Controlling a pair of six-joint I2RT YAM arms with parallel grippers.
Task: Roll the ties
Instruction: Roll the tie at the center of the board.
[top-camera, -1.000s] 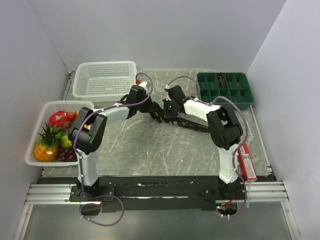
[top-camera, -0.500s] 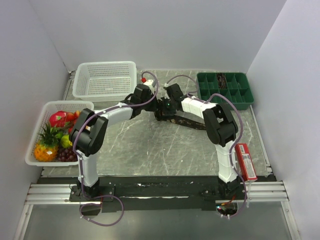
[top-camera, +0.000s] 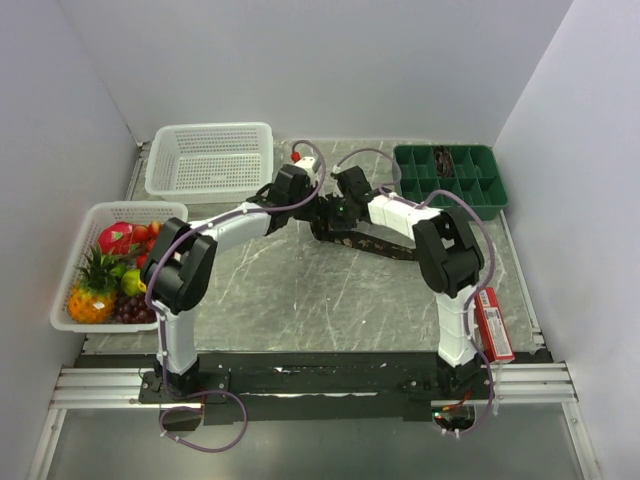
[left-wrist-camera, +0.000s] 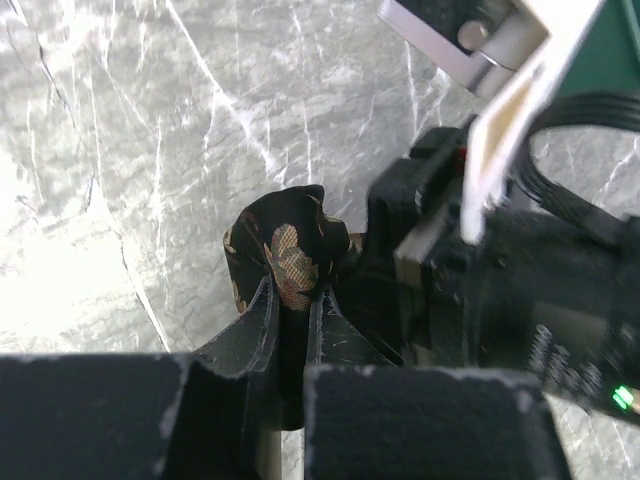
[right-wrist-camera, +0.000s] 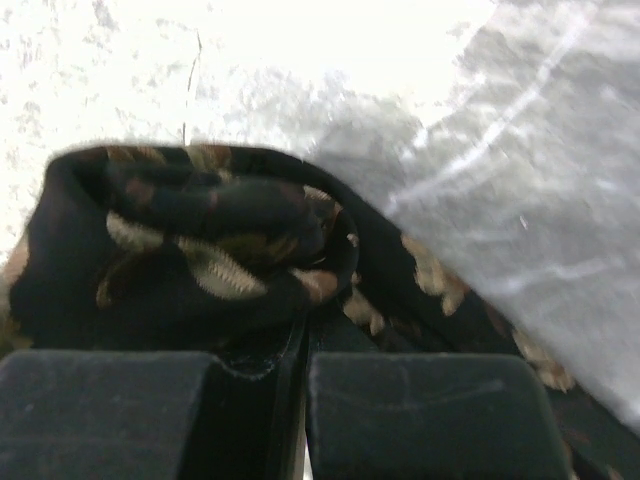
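The long dark black-brown fabric necktie with tan flecks (top-camera: 378, 244) lies just off the near corner of the green plastic compartment tray (top-camera: 470, 213), its loose length trailing along the tray's near side and its far end wound into a small coil (left-wrist-camera: 285, 250). Over the last second the left gripper (left-wrist-camera: 295, 300) has slid closer to the tray, meeting the right gripper (right-wrist-camera: 300, 345), and the slack tail that lay farther from the tray is gone. I'd say the roll is started, with most of the strip still unwound. Both claws pinch the coil. Around them are the grey marbled tabletop (top-camera: 300, 290), a white perforated basket (top-camera: 210, 127) and a basket of toy fruit (top-camera: 130, 205) well away from the tray, a red flat box (top-camera: 492, 325) nearer us, and white walls (top-camera: 330, 70).
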